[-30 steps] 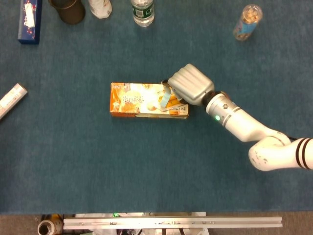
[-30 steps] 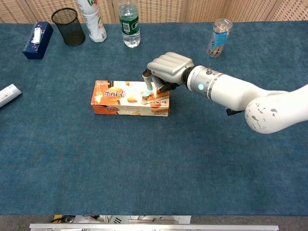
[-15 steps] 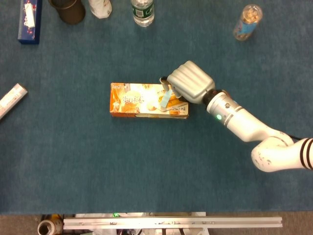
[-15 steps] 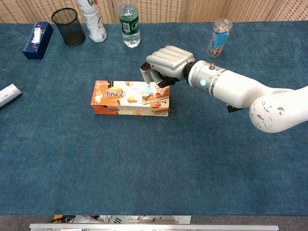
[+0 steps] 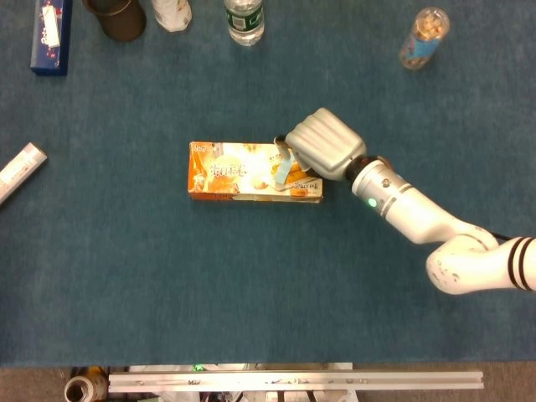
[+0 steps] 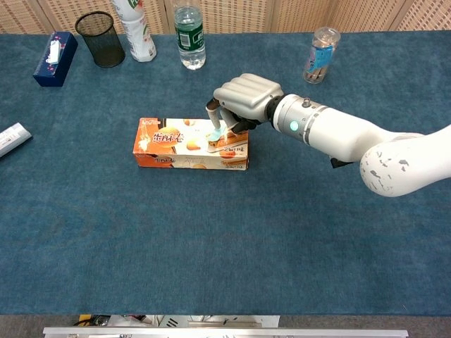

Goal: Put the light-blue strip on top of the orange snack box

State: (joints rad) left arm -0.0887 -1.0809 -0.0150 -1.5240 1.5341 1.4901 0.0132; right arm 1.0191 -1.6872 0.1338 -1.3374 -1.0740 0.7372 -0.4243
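The orange snack box [image 5: 230, 170] [image 6: 173, 143] lies flat in the middle of the blue table. My right hand [image 5: 325, 144] [image 6: 244, 98] hovers over the box's right end with its fingers curled down. The light-blue strip [image 5: 282, 171] [image 6: 218, 131] is pinched under those fingers, and its lower end rests on the top of the box. The upper part of the strip is hidden by the hand. My left hand shows in neither view.
Along the far edge stand a dark blue box [image 5: 50, 33], a black mesh cup [image 6: 99, 38], a white bottle [image 6: 135, 29], a clear water bottle [image 6: 188, 36] and a clear jar [image 6: 319, 55]. A white tube [image 5: 21, 170] lies at the left edge.
My right hand rose slightly with the strip half a second ago and has come back down to the box's right end. The box has not moved.
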